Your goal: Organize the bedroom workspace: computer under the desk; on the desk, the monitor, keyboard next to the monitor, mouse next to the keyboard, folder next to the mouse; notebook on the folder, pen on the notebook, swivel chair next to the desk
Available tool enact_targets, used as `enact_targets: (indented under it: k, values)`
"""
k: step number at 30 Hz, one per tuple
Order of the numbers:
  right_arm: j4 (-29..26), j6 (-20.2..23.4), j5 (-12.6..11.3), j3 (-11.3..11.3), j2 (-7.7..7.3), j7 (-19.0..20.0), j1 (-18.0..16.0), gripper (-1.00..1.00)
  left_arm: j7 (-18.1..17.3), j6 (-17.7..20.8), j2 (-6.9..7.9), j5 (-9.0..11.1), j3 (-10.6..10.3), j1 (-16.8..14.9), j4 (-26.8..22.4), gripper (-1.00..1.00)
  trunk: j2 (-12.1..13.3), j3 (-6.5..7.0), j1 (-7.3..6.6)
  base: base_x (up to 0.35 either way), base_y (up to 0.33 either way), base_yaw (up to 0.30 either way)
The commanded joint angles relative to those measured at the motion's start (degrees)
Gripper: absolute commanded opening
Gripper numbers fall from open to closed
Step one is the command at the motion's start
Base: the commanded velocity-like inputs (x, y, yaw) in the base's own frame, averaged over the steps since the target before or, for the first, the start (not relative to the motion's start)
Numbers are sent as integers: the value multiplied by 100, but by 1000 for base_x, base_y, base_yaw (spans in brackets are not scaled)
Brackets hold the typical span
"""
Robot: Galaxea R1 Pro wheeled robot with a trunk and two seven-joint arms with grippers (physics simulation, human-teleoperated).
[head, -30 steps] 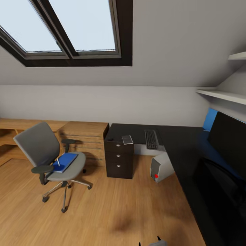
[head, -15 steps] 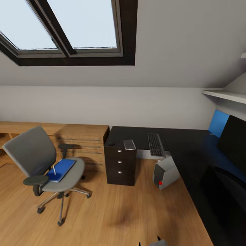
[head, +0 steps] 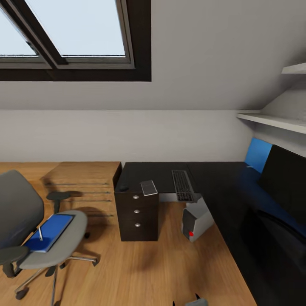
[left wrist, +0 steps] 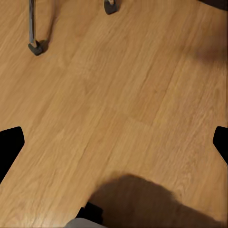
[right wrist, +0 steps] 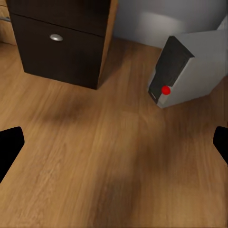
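You're in approach, so roll up square to the swivel chair point(head: 38, 238) and stop with the blue folder point(head: 49, 231) within easy reach; a thin stick, likely the pen point(head: 40, 233), lies on it, so plan to lift that off first. Notebook point(head: 148, 187) and keyboard point(head: 182, 185) sit on the table point(head: 221, 182), computer point(head: 195, 216) beneath it. Left hand point(left wrist: 114, 145) and right hand point(right wrist: 114, 147) are both spread wide, holding and touching nothing

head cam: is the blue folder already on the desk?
No. The folder lies on the swivel chair seat, left of the desk.
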Motion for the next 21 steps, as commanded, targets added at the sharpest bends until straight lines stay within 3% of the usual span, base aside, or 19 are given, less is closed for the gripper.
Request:
enact_targets:
  k: [1,3,4,8,9,11,12,17,18,21]
  values:
    - [6,-13,-31,49,1,-33,-7,100,42,-18,2,26,-49,-2,-1,100,-6,-8,4,220,10,-172]
    - [9,-13,-31,49,1,-33,-7,100,45,-21,5,26,-44,-3,-1,100,-6,-8,4,158,7,-141]
    - [-3,-13,-31,63,3,-35,-7,100,51,-41,21,64,10,-8,-466,100,-6,-8,4,8,0,-7]
    - [-122,0,-52,34,18,-67,-7,100,51,-7,20,76,21,-7,-801,100,-86,-44,48,4,0,-3]
    - [-945,79,-587,-420,15,-84,-13,100,53,85,5,76,10,-5,-968,100,-126,-62,70,0,0,0]
    - [-1391,257,-1006,-705,8,-75,-24,100,56,363,-8,76,18,-5,-1210,100,-206,-98,114,0,0,0]
    - [-1651,490,-1282,-843,1,-59,-42,100,57,702,-8,79,29,-3,-1487,100,-246,-116,136,0,0,0]
    - [-2148,1367,-1858,-1027,-11,68,-201,100,64,1895,34,124,68,-5,-2318,100,-447,-206,246,0,0,0]
    - [-2364,1876,-2196,-1108,-14,225,-401,100,66,2535,99,174,149,-6,-2770,100,-487,-224,268,0,0,0]
    - [-2505,2270,-2629,-1254,-15,403,-633,100,67,2961,154,209,267,-7,-3204,100,-607,-278,334,0,0,0]
